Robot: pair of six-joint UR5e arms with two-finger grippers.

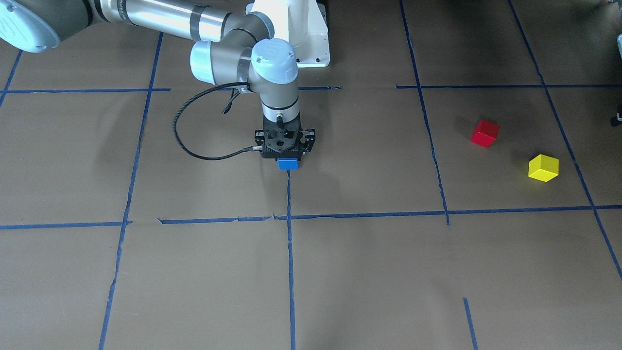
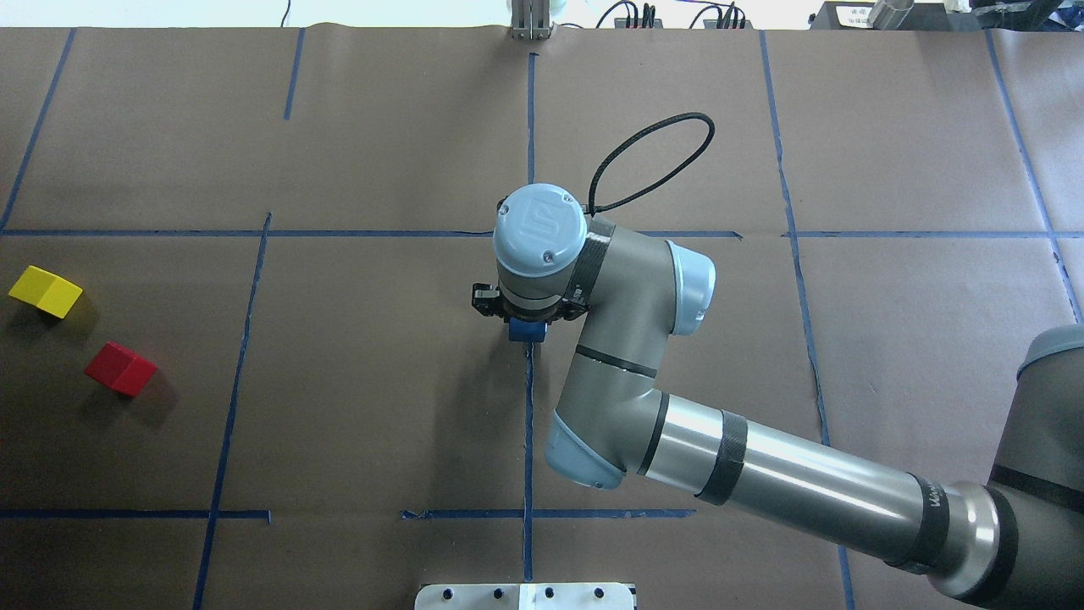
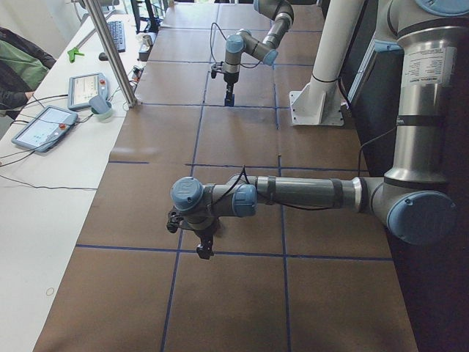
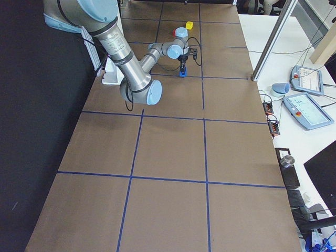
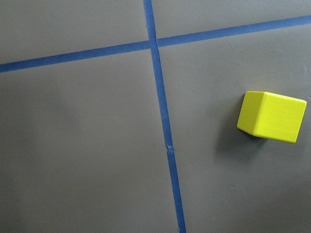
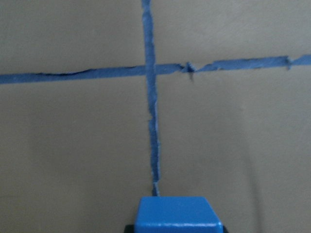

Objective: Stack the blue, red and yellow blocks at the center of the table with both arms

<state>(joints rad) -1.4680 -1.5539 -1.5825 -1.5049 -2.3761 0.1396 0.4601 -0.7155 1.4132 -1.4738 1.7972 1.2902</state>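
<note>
My right gripper (image 1: 288, 160) points straight down at the table's middle and is shut on the blue block (image 1: 288, 165), which also shows in the overhead view (image 2: 526, 330) and at the bottom of the right wrist view (image 6: 178, 219). The block is at or just above the paper; I cannot tell if it touches. The red block (image 1: 485, 133) and the yellow block (image 1: 543, 167) lie apart on my left side, also seen from overhead as the red block (image 2: 120, 368) and the yellow block (image 2: 46, 291). The left wrist view shows the yellow block (image 5: 271, 116) below it. My left gripper (image 3: 204, 249) shows only in the exterior left view; it is wide open.
Blue tape lines (image 1: 290, 253) divide the brown paper into squares. The white robot base (image 1: 311, 43) stands behind the right arm. A black cable loop (image 1: 182, 141) hangs beside the right wrist. A side table with tablets (image 4: 310, 102) runs along the far edge.
</note>
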